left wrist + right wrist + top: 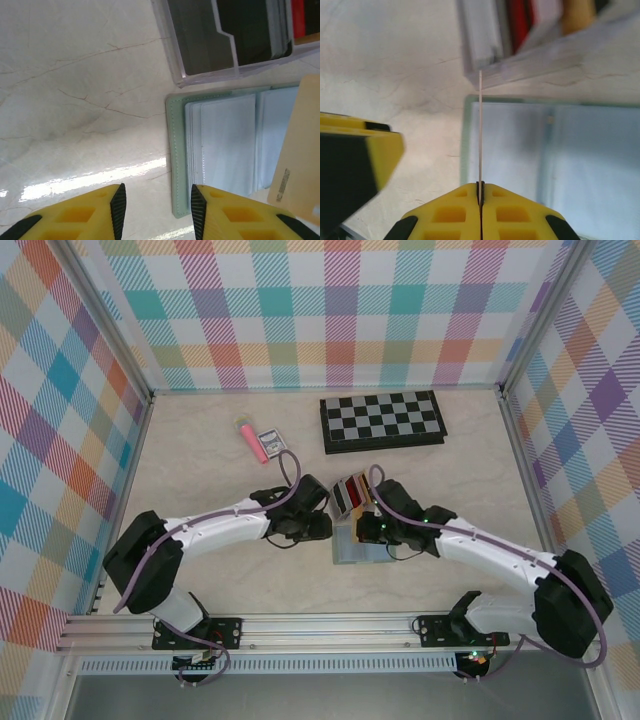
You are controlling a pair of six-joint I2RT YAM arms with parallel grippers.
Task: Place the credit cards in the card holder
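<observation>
On the pale marbled bench [200, 470], the open sage-green bifold card holder [520, 150] lies flat just ahead of the right fingers [485, 196], which are clamped on a thin cream-yellow plastic card [480, 130]. The card is held edge-on, its long axis running straight out from them above the holder's left pocket. The left fingers [119, 202] are held apart, empty, beside the holder's outer edge.

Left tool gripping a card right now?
No. The left tool stands open in the left wrist view, nothing between its fingers but the table below.
</observation>
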